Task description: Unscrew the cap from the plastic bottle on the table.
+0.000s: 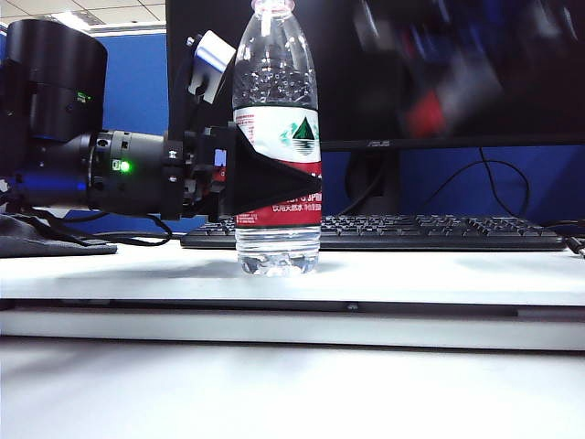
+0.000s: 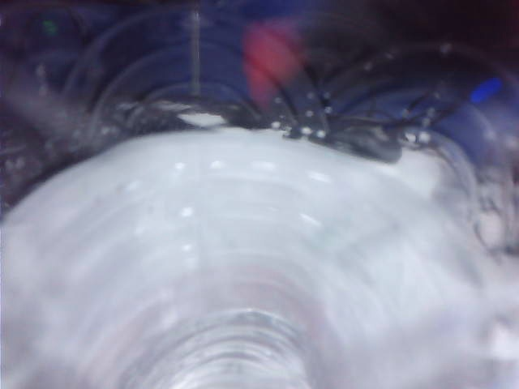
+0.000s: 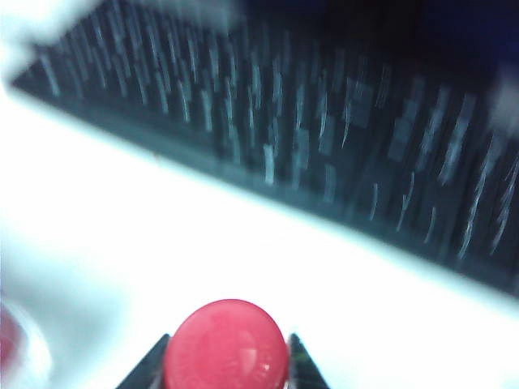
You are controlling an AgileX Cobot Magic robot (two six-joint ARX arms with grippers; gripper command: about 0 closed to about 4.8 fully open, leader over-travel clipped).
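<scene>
The plastic bottle [image 1: 274,91] stands upright on the white table [image 1: 439,274]. My left gripper [image 1: 292,180] comes in from the left and is shut on the bottle's red and white label, its near black finger [image 1: 260,178] lying across it. The left wrist view is filled by the blurred clear bottle [image 2: 243,267]; no fingers show there. The bottle's neck [image 1: 273,5] reaches the frame's top with no cap seen on it. In the right wrist view the round red cap [image 3: 227,348] sits between the black fingers [image 3: 302,362] of my right gripper [image 3: 228,339], above the table [image 3: 122,219].
A black keyboard [image 1: 430,230] lies behind the bottle and shows blurred in the right wrist view [image 3: 324,138]. A dark monitor [image 1: 475,119] on its stand rises behind it. A dark cloth [image 1: 46,240] and cables lie at the far left.
</scene>
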